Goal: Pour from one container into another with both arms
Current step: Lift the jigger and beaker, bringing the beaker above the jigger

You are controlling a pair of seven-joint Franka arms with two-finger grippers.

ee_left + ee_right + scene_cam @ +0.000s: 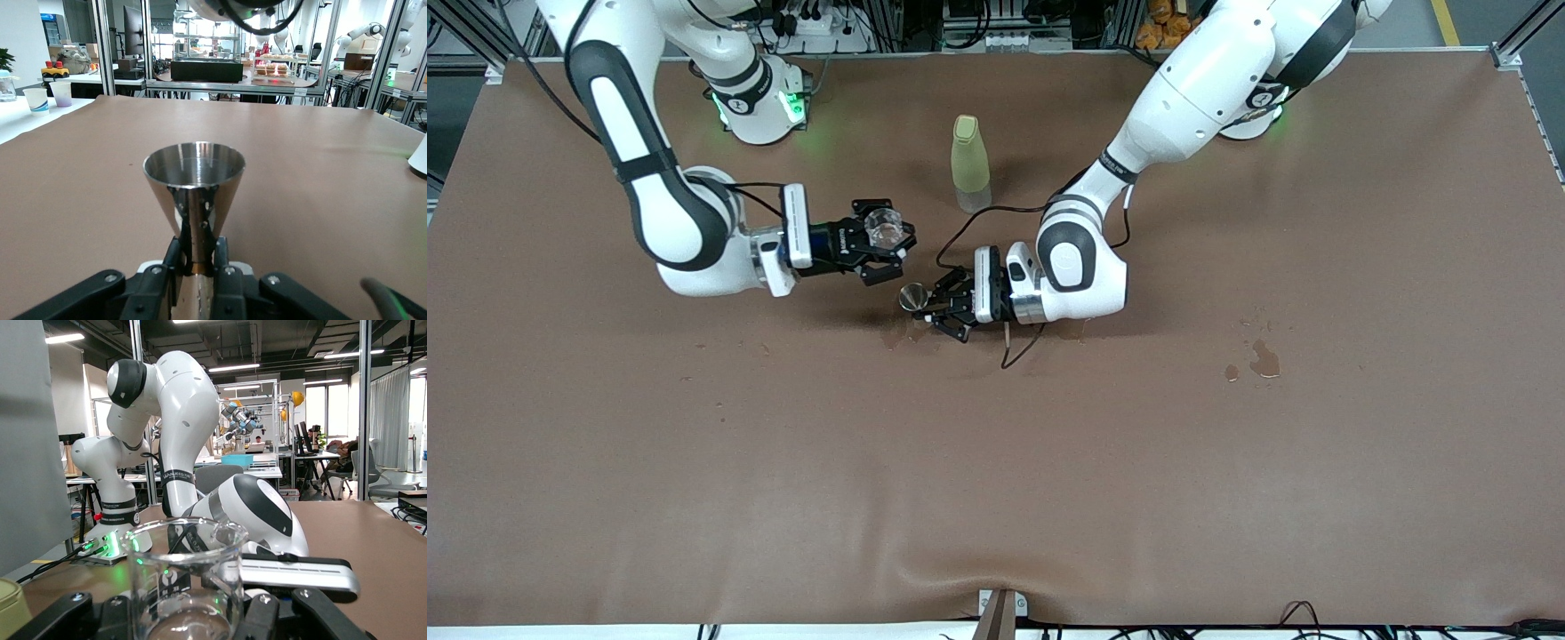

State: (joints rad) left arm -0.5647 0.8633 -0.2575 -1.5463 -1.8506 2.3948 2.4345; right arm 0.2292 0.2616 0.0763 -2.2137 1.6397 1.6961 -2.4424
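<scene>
My right gripper [885,238] is shut on the clear glass cup [886,226], which it holds upright above the table. In the right wrist view the cup [185,577] fills the foreground between the black fingers of my right gripper [187,623]. My left gripper [932,302] is shut on the silver jigger [913,296] and keeps it upright, close beside the cup and lower in the front view. In the left wrist view the jigger [193,179] stands with its mouth up, my left gripper [198,267] clamped on its narrow waist. Whether either vessel holds liquid I cannot tell.
A tall yellow-green bottle [970,160] stands between the two arm bases, farther from the front camera than both grippers. Dark wet spots [1263,358] mark the brown table cover toward the left arm's end, and a damp patch [896,336] lies under the jigger.
</scene>
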